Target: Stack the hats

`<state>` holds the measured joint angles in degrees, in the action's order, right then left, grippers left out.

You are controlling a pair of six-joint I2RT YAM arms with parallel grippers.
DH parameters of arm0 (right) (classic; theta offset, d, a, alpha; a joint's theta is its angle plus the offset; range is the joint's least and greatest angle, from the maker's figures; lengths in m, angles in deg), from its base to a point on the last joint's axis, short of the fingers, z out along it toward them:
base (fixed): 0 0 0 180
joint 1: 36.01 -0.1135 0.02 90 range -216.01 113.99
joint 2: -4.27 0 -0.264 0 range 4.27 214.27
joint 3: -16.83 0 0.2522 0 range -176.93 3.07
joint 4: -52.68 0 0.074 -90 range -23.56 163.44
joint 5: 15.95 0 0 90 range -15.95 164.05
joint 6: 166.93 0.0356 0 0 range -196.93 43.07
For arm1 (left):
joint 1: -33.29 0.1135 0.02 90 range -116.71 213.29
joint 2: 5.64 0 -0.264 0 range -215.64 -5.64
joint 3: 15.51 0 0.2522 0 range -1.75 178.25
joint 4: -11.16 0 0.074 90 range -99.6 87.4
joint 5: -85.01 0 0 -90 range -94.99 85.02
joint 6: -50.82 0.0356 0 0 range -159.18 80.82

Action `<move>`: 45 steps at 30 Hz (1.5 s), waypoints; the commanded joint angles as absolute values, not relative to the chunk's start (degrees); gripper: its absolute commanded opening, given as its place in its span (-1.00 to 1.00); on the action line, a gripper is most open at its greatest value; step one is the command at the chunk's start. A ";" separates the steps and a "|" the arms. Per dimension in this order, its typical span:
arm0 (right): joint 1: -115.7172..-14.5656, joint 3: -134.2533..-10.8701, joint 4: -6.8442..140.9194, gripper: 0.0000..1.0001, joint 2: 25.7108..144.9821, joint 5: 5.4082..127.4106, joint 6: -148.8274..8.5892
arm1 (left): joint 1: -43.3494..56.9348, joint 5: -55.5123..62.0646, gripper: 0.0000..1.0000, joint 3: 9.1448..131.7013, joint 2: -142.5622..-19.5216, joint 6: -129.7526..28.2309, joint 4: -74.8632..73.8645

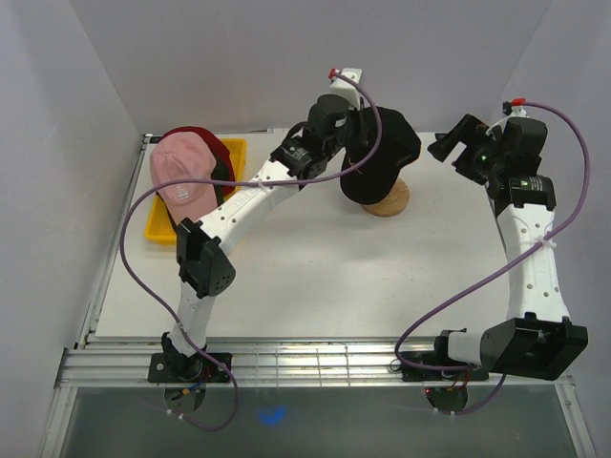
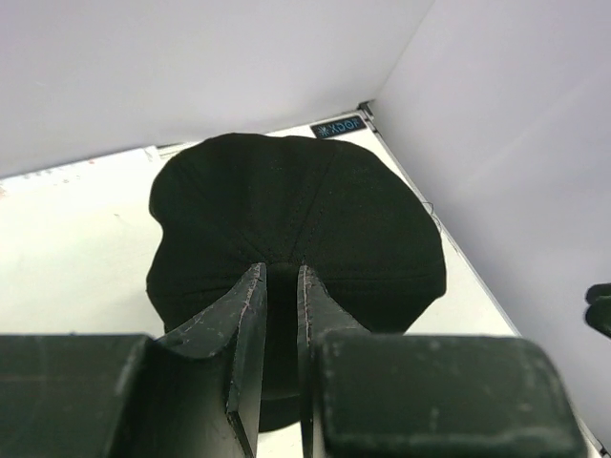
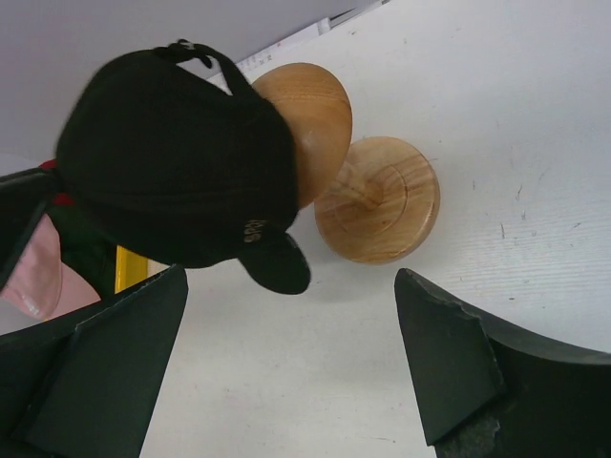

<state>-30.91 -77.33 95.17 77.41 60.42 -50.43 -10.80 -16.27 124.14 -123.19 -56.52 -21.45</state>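
Observation:
The black hat (image 1: 384, 153) hangs tilted against the head of the wooden stand (image 1: 389, 198), partly covering it. My left gripper (image 1: 351, 129) is shut on the hat's fabric; in the left wrist view its fingers pinch the crown (image 2: 286, 210) at the gripper (image 2: 282, 275). The pale pink hat (image 1: 181, 174) lies on the dark red hat (image 1: 208, 139) over the yellow tray. My right gripper (image 1: 456, 143) is open and empty to the right of the stand. The right wrist view shows it (image 3: 291, 367) above bare table, with the black hat (image 3: 177, 172) and the stand (image 3: 377, 200) beyond it.
A yellow tray (image 1: 158, 227) sits at the table's far left under the pink and red hats. White walls close in the back and both sides. The table's near edge meets a metal rail by the arm bases.

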 commanded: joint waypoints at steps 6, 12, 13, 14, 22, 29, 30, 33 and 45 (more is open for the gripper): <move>-30.65 -77.97 94.04 0.89 75.28 61.57 -48.81 | -15.05 -17.72 -1.00 124.29 -128.59 -57.99 -11.30; -30.65 -76.03 93.51 0.89 75.63 63.33 -49.42 | -15.40 -17.73 -1.00 122.62 -130.44 -59.31 -11.30; -30.65 -75.77 93.34 0.89 75.98 63.41 -49.42 | -15.40 -17.82 -1.00 122.18 -130.53 -59.40 -11.30; -30.65 -75.24 93.16 0.88 76.16 63.68 -49.51 | -15.40 -17.82 -1.00 121.48 -130.53 -59.57 -11.30; -30.65 -75.59 92.10 0.86 80.63 65.52 -50.13 | -15.58 -18.08 -1.00 118.93 -129.83 -60.97 -11.22; -30.65 -74.89 90.09 0.80 84.77 65.61 -50.13 | -15.66 -17.55 -0.74 117.08 -128.60 -61.59 -10.34; -30.65 -74.89 90.00 0.79 85.30 65.70 -50.30 | -15.66 -17.38 -0.70 116.82 -128.33 -61.68 -10.16; -30.65 -74.80 89.65 0.76 87.14 65.96 -50.48 | -15.66 -16.94 -0.60 115.94 -127.45 -61.16 -9.64; -30.65 -75.06 89.03 0.73 89.08 66.93 -50.83 | -15.66 -14.74 0.12 110.32 -122.01 -58.61 -5.95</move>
<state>-30.82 -74.68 91.65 89.19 65.84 -50.13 -15.57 -16.56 111.66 -128.48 -59.58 -8.71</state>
